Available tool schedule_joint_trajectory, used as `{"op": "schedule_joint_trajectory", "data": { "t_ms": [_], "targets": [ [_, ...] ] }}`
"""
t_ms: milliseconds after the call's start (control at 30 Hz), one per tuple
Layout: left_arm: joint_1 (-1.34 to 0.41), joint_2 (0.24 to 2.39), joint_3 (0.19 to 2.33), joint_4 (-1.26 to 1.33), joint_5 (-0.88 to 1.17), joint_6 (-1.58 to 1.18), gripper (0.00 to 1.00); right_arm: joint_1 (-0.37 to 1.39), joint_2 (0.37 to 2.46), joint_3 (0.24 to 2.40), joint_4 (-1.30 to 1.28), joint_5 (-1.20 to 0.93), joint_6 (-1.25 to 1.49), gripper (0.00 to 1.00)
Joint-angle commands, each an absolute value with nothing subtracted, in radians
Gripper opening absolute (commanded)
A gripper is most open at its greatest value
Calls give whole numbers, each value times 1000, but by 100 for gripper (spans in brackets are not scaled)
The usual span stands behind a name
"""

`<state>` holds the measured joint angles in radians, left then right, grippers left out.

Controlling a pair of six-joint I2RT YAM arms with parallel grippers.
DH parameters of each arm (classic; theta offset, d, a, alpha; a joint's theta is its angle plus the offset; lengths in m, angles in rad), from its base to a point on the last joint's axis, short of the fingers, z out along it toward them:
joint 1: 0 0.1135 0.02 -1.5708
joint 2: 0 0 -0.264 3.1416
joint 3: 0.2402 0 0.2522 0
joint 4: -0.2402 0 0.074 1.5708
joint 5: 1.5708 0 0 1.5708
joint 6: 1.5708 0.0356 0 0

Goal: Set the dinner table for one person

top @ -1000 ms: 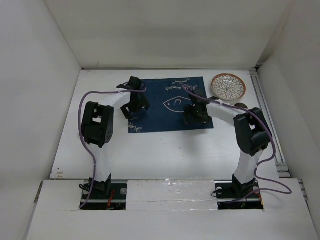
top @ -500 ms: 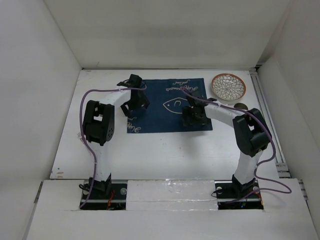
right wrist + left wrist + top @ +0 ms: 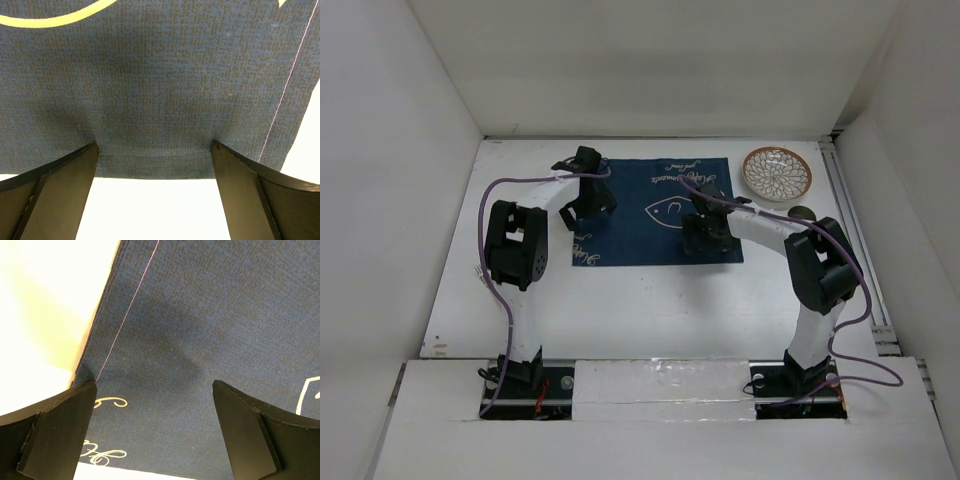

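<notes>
The dinner table (image 3: pixel 650 300) was seen as a plain white top, walled in white on 3 sides, w/ both arm bases fixed at its near edge. A navy placemat (image 3: pixel 650 232) was laid flat on it, toward the far side, slightly skewed. It was printed w/ a pale fish outline at ctr and pale script along the edges.

The L gripper (image 3: pixel 587 210) was lowered over the mat's left edge. In the left wrist view its jaws were spread wide and nothing was held btwn them. One finger (image 3: pixel 60 430) was set right at the cloth's edge, where bare white top showed beside it. The other was placed further in on the navy cloth, near a pale printed mark.

The R gripper (image 3: pixel 706 238) was lowered over the mat's near right part. Its jaws were also spread wide and nothing was gripped. Both fingertips (image 3: pixel 60 185) were pressed onto the cloth just inside the near hem, and the fabric was puckered slightly at each tip.

A patterned round plate (image 3: pixel 777 173) was set on the bare top just off the mat's far right corner, not touching it. A small dark round item (image 3: pixel 803 211) was seen near the plate; it couldn't be made out.
</notes>
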<state>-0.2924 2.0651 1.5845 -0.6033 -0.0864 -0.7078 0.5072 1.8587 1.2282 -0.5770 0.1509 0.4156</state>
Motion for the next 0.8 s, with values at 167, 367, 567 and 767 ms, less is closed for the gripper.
{"op": "schedule_joint_trajectory", "data": {
  "t_ms": [167, 367, 567, 767],
  "targets": [
    [-288, 1973, 1649, -632, -91, -686, 100, 489, 1798, 1304, -693, 182, 462, 100],
    [-288, 1892, 1674, -591, -57, -675, 100, 442, 1759, 1405, -712, 224, 453, 100],
    [-288, 1832, 1726, -634, -35, -684, 100, 297, 1795, 1601, -709, 189, 385, 100],
    [-279, 1692, 1649, -634, -32, -672, 100, 94, 1887, 1828, -735, 130, 373, 100]
  ]
}}
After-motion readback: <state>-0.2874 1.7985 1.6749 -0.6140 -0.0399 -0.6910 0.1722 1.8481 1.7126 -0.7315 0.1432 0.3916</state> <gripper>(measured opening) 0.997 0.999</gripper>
